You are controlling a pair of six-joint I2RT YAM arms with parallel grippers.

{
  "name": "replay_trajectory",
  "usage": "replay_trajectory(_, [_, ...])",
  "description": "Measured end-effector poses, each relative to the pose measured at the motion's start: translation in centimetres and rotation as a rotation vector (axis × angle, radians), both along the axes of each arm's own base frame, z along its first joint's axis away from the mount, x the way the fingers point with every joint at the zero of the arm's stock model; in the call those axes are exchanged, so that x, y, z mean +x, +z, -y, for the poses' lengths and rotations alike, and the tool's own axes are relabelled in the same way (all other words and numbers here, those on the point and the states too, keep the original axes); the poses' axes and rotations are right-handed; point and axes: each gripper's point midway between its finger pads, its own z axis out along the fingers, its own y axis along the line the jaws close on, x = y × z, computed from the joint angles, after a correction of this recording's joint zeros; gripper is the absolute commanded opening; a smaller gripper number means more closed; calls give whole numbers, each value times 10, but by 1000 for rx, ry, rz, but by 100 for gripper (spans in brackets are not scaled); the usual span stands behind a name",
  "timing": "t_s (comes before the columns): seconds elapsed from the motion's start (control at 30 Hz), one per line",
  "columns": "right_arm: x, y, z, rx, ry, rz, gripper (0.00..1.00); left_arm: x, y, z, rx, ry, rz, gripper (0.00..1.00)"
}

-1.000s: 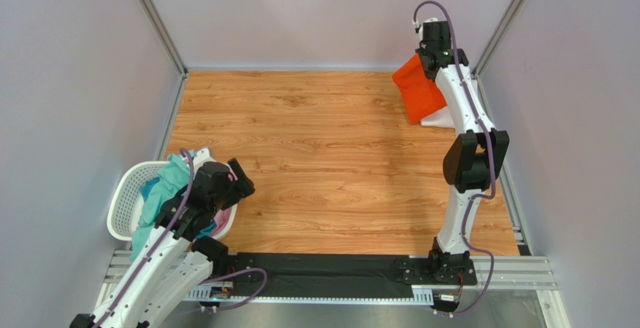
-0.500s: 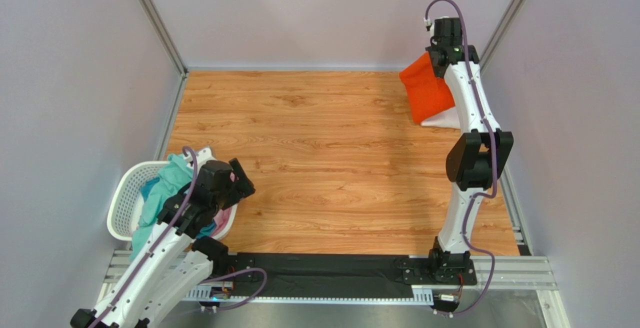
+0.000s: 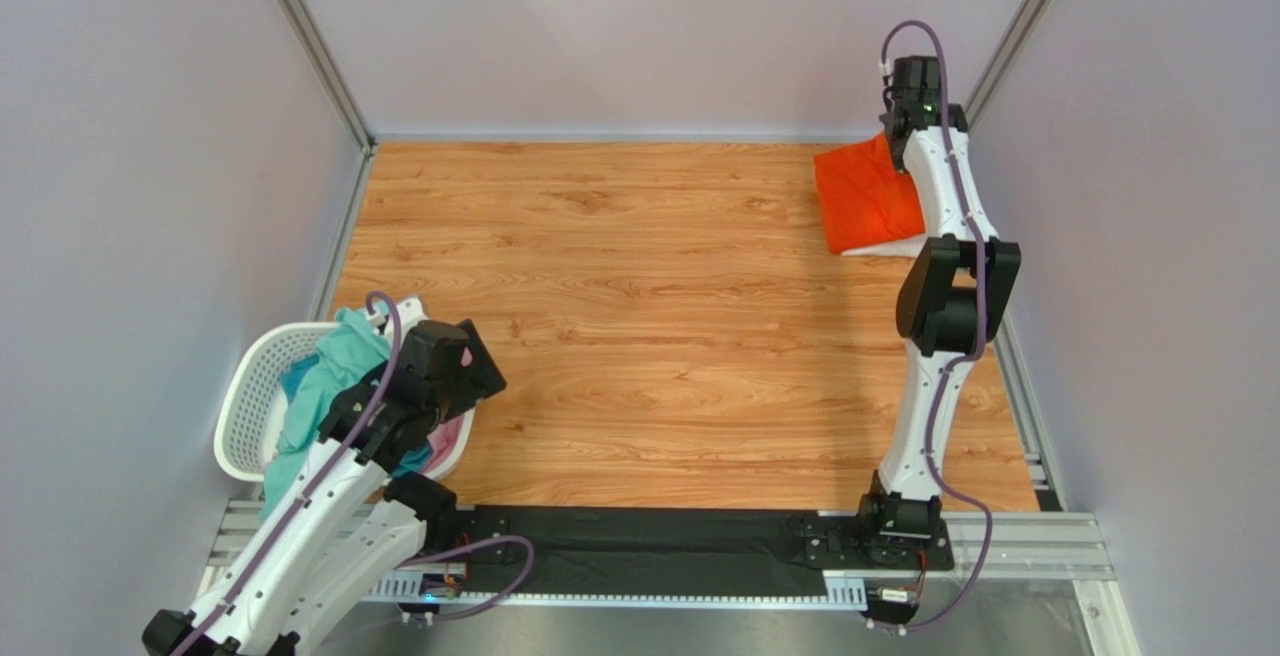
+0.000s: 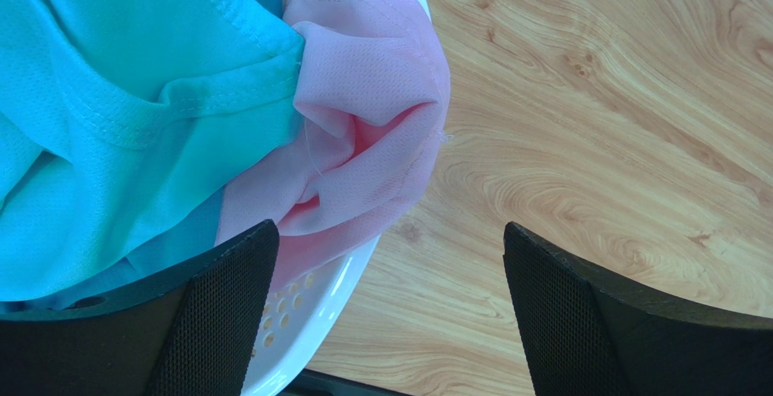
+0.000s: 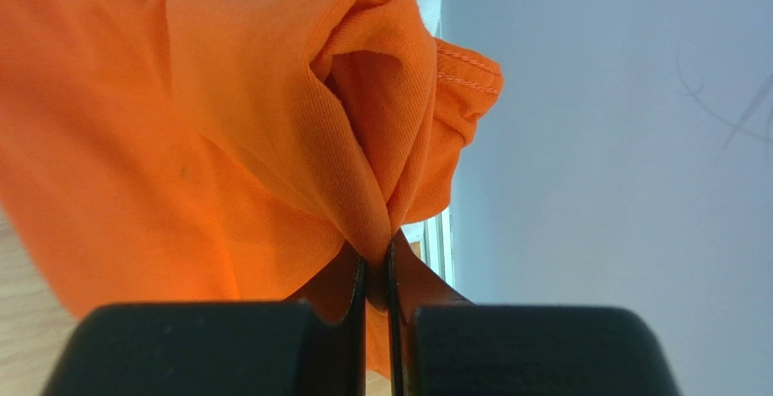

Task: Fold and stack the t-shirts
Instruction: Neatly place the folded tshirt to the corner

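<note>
The orange t-shirt [image 3: 864, 194] lies folded at the table's far right corner, on top of a white t-shirt [image 3: 879, 247] whose edge shows beneath it. My right gripper [image 3: 908, 146] is shut on a pinch of the orange t-shirt [image 5: 272, 142] at its far right edge, next to the wall. My left gripper [image 3: 469, 361] hangs open over the right rim of the white basket [image 3: 241, 424]. In the left wrist view the open gripper [image 4: 390, 260] is empty above a pink t-shirt [image 4: 372, 133] and a teal t-shirt [image 4: 118, 115] in the basket [image 4: 308, 314].
Grey walls close in the table on the left, far and right sides; the right wall [image 5: 617, 142] is right beside my right gripper. A metal rail [image 3: 676, 554] runs along the near edge by the arm bases. Bare wooden tabletop [image 3: 646, 296] lies between the basket and the stack.
My right gripper has carried the orange t-shirt to the far right and lowered it, so it now lies flatter over the white one. My left arm has hardly moved.
</note>
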Motion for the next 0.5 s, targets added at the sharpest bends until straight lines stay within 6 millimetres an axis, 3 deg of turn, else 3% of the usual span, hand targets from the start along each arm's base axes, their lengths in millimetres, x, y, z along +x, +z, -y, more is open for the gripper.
replay_trajectory(0.27, [12, -30, 34, -24, -70, 8, 1, -1, -1, -2, 10, 8, -3, 100])
replay_trajectory(0.5, [27, -58, 53, -51, -118, 17, 11, -1, -2, -5, 23, 16, -8, 100])
